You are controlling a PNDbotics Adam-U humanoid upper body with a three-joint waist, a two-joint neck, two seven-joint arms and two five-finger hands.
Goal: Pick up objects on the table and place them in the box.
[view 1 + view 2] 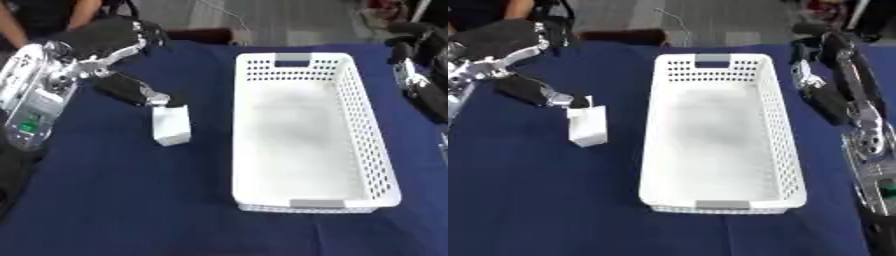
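The left hand (131, 90) is seen reaching in from the upper left, its dark fingers extended, with the thumb tip at the top edge of a small white block (171, 125); whether the block is pinched cannot be told. The right hand (820, 87) is shown far more fully in the right eye view, where it hangs beside the far right rim of the white perforated box (785, 150), with its fingers relaxed and nothing held; in the left eye view only its edge is caught. The block is stood upright on the blue tablecloth (131, 200), left of the box and apart from it. A bare strip of cloth is left between block and box, and wide bare cloth lies nearer the camera.
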